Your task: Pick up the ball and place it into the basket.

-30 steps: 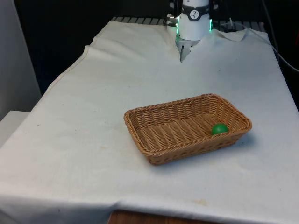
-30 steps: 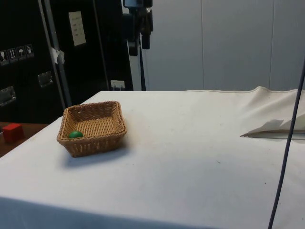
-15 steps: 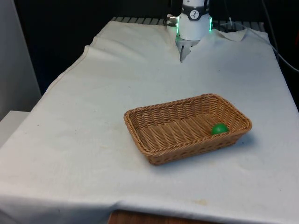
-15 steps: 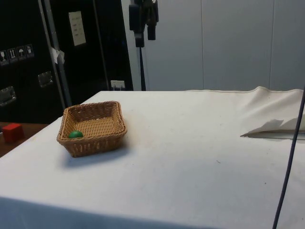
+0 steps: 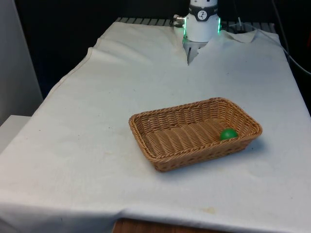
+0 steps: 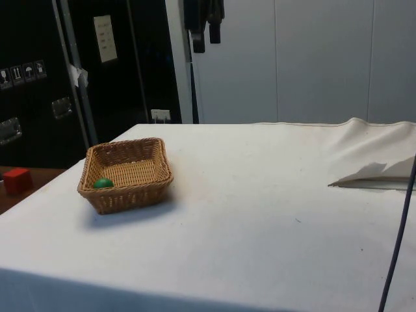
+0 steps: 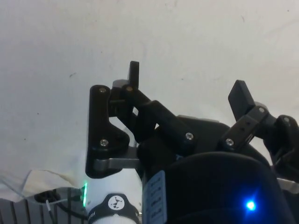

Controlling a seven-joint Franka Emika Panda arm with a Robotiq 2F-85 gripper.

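On the white-clothed tabletop the green ball sits inside the wicker basket, while the jaws hang wide open and empty.

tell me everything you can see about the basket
The basket is a shallow rectangular tray of tan woven wicker with a thicker braided rim and low sloping walls. It sits flat and upright on the white cloth, turned at an angle to the table's edges, towards the front view's right. A small green ball lies inside, against the wall at the end on the front view's right. Nothing else touches it.
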